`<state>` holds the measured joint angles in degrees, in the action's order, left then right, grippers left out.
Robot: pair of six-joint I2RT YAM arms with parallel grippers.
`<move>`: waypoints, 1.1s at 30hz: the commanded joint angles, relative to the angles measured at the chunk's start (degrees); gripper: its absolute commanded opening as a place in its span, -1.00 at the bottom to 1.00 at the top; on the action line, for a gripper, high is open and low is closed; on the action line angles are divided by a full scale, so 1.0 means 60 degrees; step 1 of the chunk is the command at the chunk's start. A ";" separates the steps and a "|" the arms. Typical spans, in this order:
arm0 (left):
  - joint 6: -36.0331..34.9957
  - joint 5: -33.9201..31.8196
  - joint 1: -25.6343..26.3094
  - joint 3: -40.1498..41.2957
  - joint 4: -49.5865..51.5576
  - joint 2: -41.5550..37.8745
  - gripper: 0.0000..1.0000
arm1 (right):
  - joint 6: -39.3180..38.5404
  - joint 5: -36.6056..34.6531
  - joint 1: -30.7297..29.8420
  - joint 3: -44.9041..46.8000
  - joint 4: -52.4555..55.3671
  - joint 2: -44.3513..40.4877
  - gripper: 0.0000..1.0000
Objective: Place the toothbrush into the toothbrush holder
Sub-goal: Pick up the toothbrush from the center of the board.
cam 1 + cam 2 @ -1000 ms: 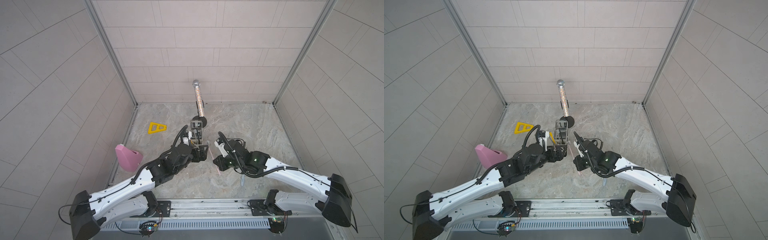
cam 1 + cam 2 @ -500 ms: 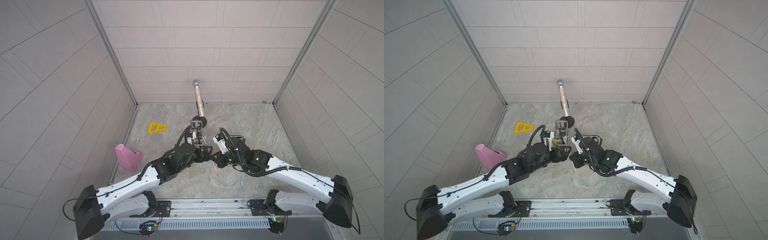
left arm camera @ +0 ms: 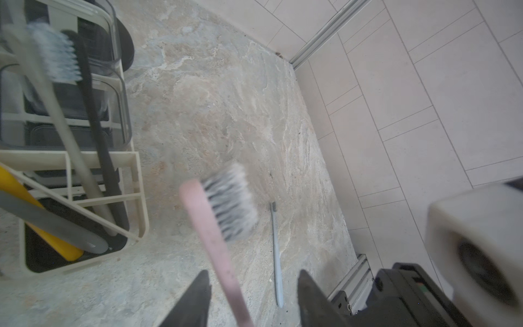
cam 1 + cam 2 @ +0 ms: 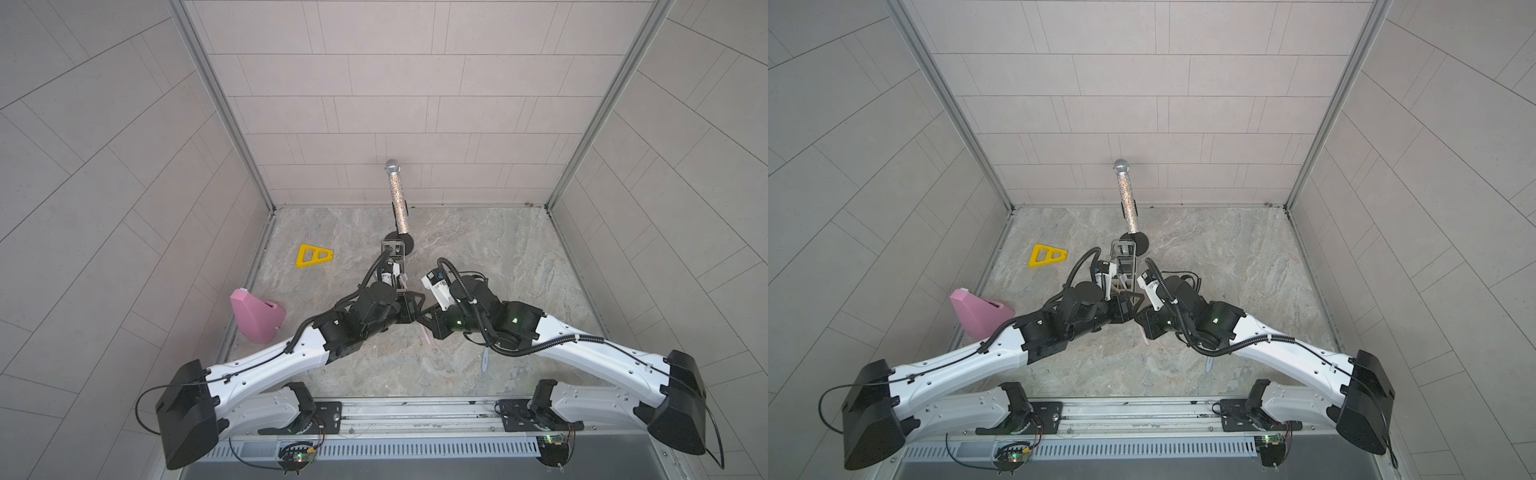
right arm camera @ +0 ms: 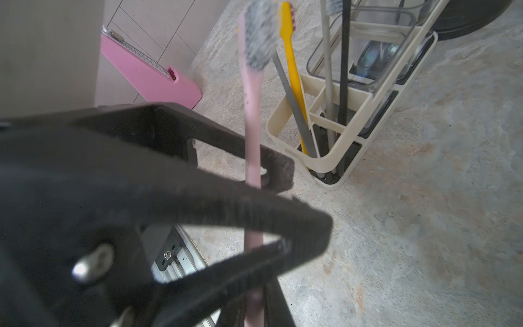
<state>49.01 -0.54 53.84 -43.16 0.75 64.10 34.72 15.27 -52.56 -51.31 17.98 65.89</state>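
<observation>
pink toothbrush (image 3: 219,254) with a grey-and-white bristle head stands upright near the cream toothbrush holder (image 5: 334,164), its handle clamped by the right tool (image 4: 424,321), the left tool (image 3: 252,276) spread either side of it.

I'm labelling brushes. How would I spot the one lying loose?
On the stone floor, look beside the right arm, toward the front rail. A slim pale-blue toothbrush lies flat there. Every other brush stands in the white rack or is held.
</observation>
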 commanded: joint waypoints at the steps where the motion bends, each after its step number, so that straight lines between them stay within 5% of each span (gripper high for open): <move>1: 0.0142 0.0209 -0.0038 -0.0346 -0.0276 0.0126 -0.29 | -0.0144 -0.0066 -0.0120 0.0015 -0.0048 -0.0101 -0.79; 8: 0.0272 0.0444 -0.0039 -0.0388 -0.0296 0.0219 -0.86 | -0.0241 -0.0280 -0.0184 0.0071 0.0046 -0.0096 -0.79; 13: 0.0161 0.0299 -0.0039 -0.0446 -0.0042 0.0117 -0.95 | -0.0306 -0.0387 -0.0178 0.0074 0.0135 -0.0112 -0.76; 18: -0.0504 -0.0230 -0.0039 -0.0811 0.0804 -0.0058 -0.98 | -0.0380 -0.0691 -0.0178 0.0098 0.0414 -0.0329 -0.24; 22: -0.1735 -0.1238 -0.0039 -0.1332 0.1604 -0.0340 -0.98 | -0.0423 -0.1082 -0.0179 0.0366 0.0559 -0.0884 0.02; 27: -0.3725 -0.2903 -0.0039 -0.1786 0.1466 -0.0414 -0.98 | -0.0398 -0.1310 -0.0166 0.0854 0.0581 -0.1376 0.08; 33: -0.6232 -0.4380 -0.0039 -0.0441 -0.2655 -0.0309 -0.98 | -0.0181 -0.1620 -0.0166 0.1589 0.0399 -0.1851 0.12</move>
<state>22.31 -20.34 53.65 -49.34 -1.98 62.02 32.64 7.75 -53.36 -43.11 20.38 56.31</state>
